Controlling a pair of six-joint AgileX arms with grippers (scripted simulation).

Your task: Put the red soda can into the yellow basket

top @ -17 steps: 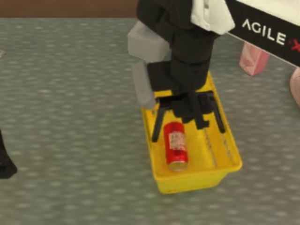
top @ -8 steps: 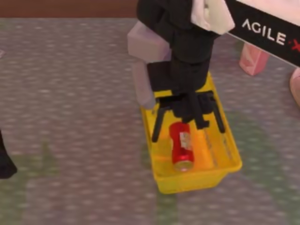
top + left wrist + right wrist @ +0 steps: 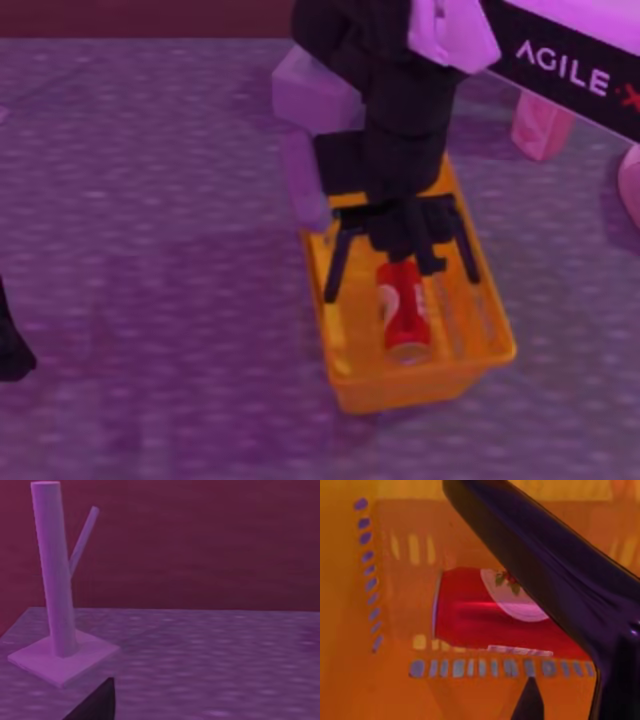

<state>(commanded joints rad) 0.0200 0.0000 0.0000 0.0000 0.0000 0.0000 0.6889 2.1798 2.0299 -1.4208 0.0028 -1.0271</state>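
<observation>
Red soda can [image 3: 403, 312] is lying on its side on the floor of the yellow basket [image 3: 490, 352], free of any grip. Right gripper [image 3: 402, 240] is hovering just above it with its jaws apart; the left arm [image 3: 12, 350] is sitting parked at the desk's left edge, one of its black jaw fingers in sight. Judging from this, the can is lying free to roll against a basket wall. The black gripper fingers [image 3: 338, 262] are spread over the basket, so lifting off crooked could snag one and drag the basket. Open desk is lying to the left.
</observation>
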